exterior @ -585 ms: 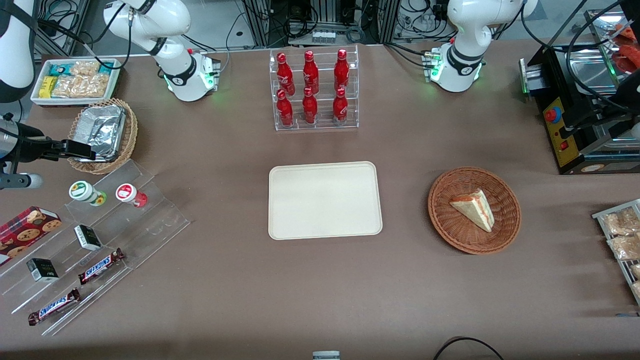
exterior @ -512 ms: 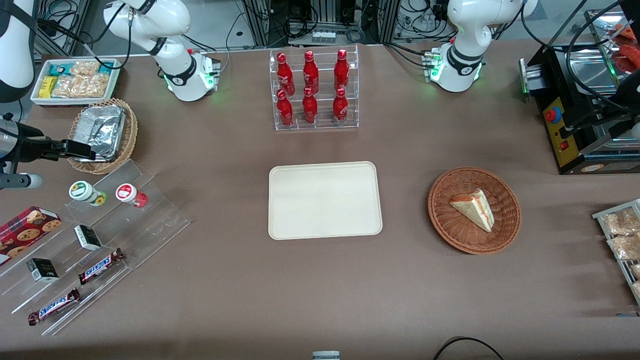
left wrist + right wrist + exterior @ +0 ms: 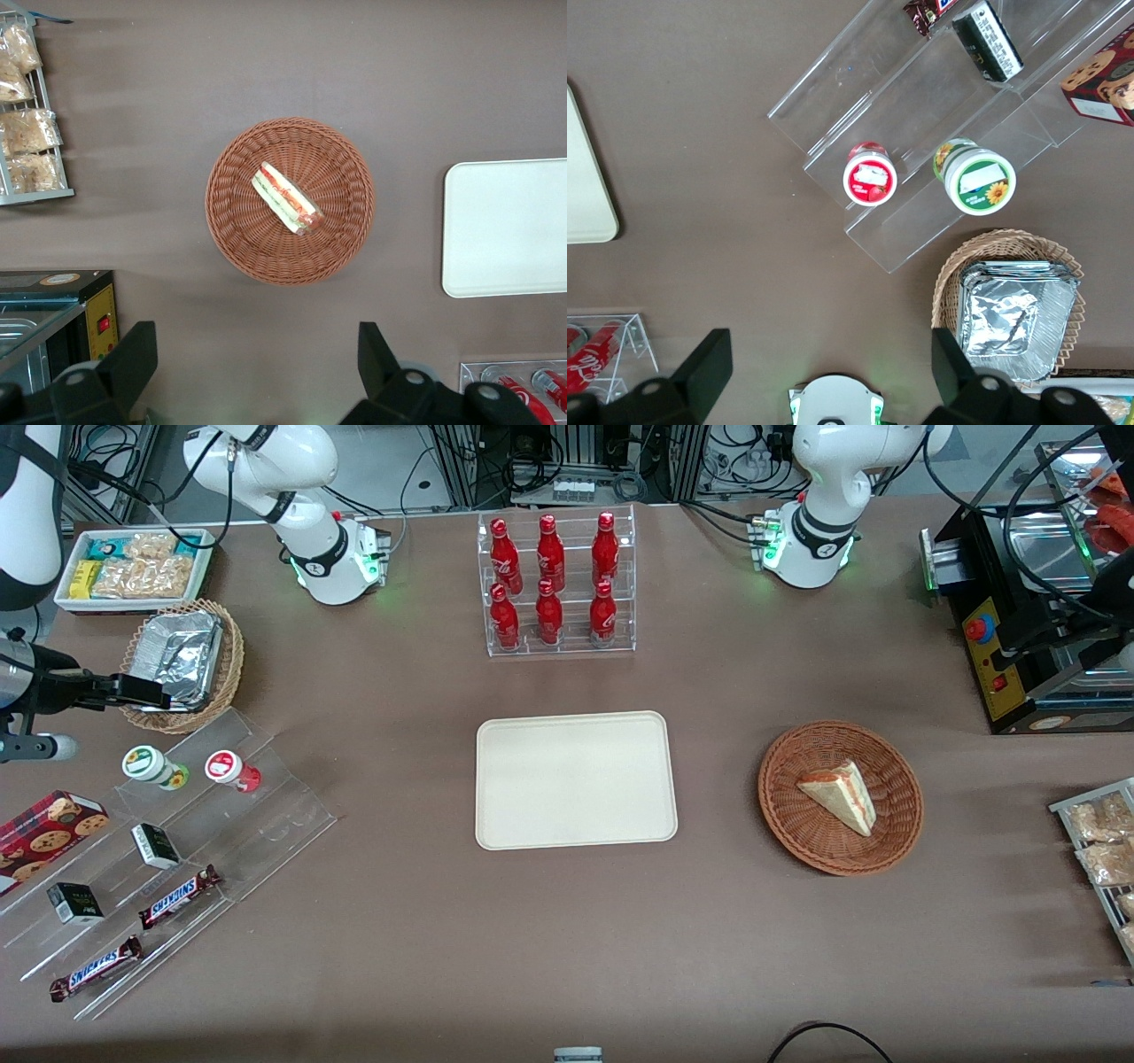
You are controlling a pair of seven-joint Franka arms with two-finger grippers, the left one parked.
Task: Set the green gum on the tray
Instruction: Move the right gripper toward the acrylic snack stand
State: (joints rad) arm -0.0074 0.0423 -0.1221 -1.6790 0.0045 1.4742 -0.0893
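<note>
The green gum point(image 3: 149, 765) stands untouched on the clear acrylic step rack point(image 3: 221, 815), so we judge the whole task remains: grasp, carry, set down. Our gripper point(image 3: 133, 690) hangs spread and empty above the foil-lined wicker basket point(image 3: 182, 662), the gum at about its 6 o'clock in the front view beside the red-lidded bottle point(image 3: 230, 770). The tray point(image 3: 574, 779) lies well apart at mid-table, bare.

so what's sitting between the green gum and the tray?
In the front view, the red-lidded gum bottle stands beside the green gum, then clear acrylic shelf, then bare table to the tray. The open gripper hovers above.
</note>
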